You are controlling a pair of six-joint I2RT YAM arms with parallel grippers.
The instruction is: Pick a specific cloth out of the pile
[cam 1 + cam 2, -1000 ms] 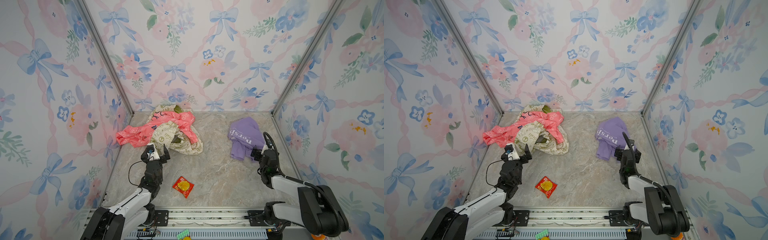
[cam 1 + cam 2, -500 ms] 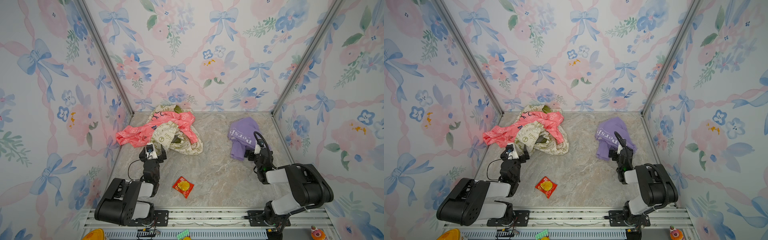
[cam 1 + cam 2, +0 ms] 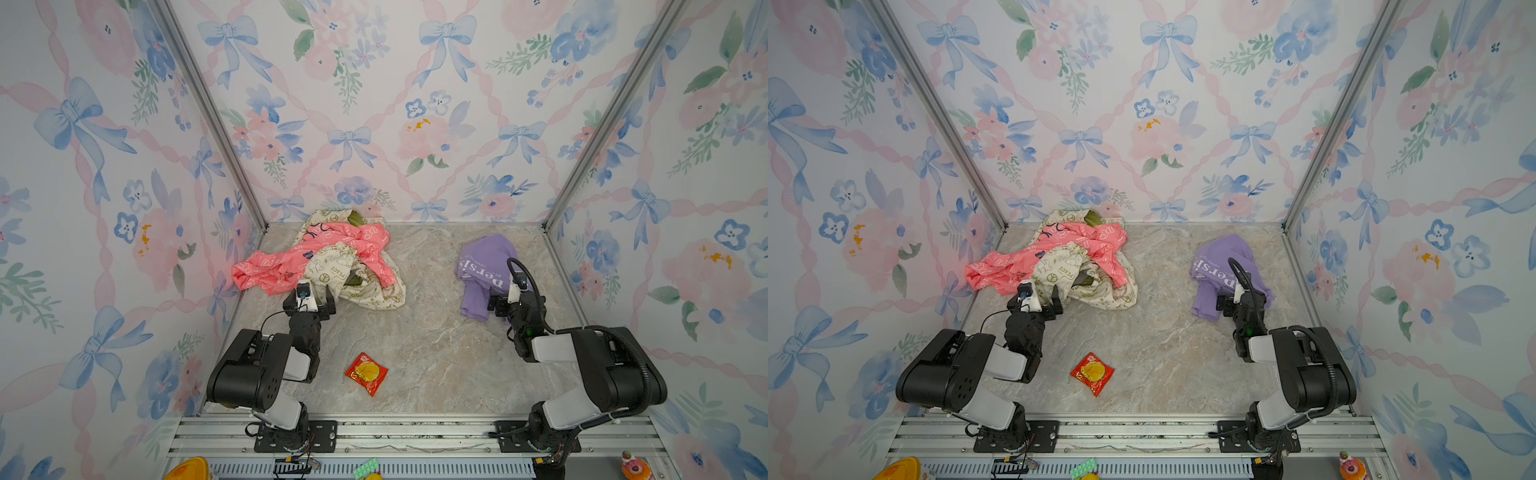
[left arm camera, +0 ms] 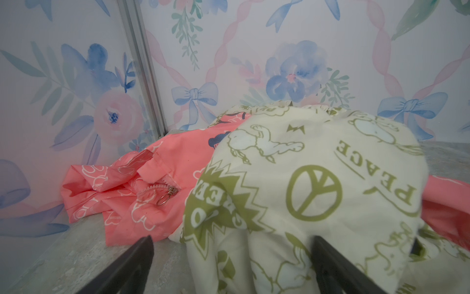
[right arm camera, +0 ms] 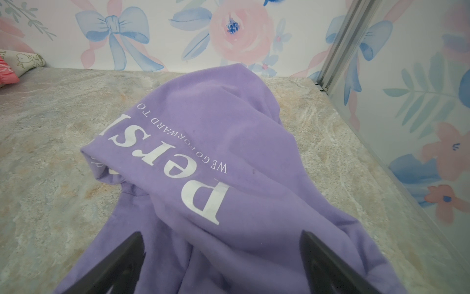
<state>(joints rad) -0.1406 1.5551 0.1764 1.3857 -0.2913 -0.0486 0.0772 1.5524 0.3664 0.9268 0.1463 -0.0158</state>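
Lilac cloth [image 3: 484,266] lies crumpled at two o'clock on the marbled floor [image 3: 424,332] in both top views, soft folds, white lettering. Right gripper [image 3: 508,300] gapes wide at its near edge, gripping nothing. Left gripper [image 3: 309,302], also wide and empty, faces the pile [image 3: 345,257] at ten o'clock. Right wrist: matte purple jersey spreads between the black fingers [image 5: 119,262]. Left wrist: cream peace-sign fabric [image 4: 305,191] bulges ahead, glossy coral garment [image 4: 122,198] beside it.

Lilac cloth [image 3: 486,266] with white lettering; pile [image 3: 332,262] coral-pink and cream-olive
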